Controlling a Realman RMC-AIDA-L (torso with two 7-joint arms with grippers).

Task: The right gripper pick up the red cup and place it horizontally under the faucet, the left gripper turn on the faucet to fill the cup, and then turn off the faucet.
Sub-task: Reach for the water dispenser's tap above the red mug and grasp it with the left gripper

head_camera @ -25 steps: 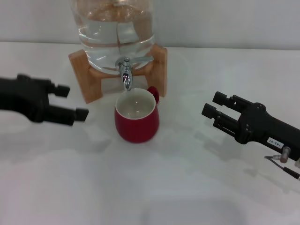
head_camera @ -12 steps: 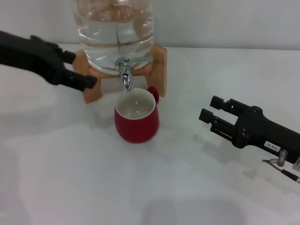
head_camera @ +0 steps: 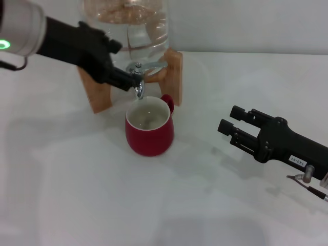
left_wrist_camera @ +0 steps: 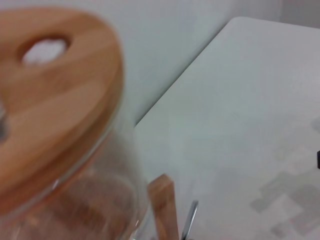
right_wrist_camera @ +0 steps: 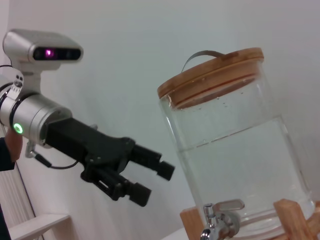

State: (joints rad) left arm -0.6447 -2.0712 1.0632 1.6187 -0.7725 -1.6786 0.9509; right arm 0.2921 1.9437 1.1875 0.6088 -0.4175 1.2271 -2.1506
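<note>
The red cup [head_camera: 149, 127] stands upright on the white tabletop [head_camera: 102, 195], near the far edge and about midway along it. Its small handle points to the right and toward the far edge. The cup is right under the spout of the faucet [head_camera: 138, 77], with a small gap between them. The inside of the cup is cream-white, and I cannot tell if there is water in it.

The faucet is shiny and sits low on a big clear water jug [head_camera: 133, 31]. The jug has water in it and a round wooden lid [right_wrist_camera: 212, 75]. It rests on a wooden stand [head_camera: 100, 92] at the far edge of the tabletop.

The left gripper [head_camera: 120, 64] reaches in from the left edge, up in the air, close to the jug. Its jaws are fully open and hold nothing. One finger tip is just beside the faucet, but I cannot tell if it touches it.

The right gripper [head_camera: 231, 119] is held well above the tabletop toward the right edge, well apart from the cup. Its jaws are more than half open and hold nothing, and they point toward the cup.
</note>
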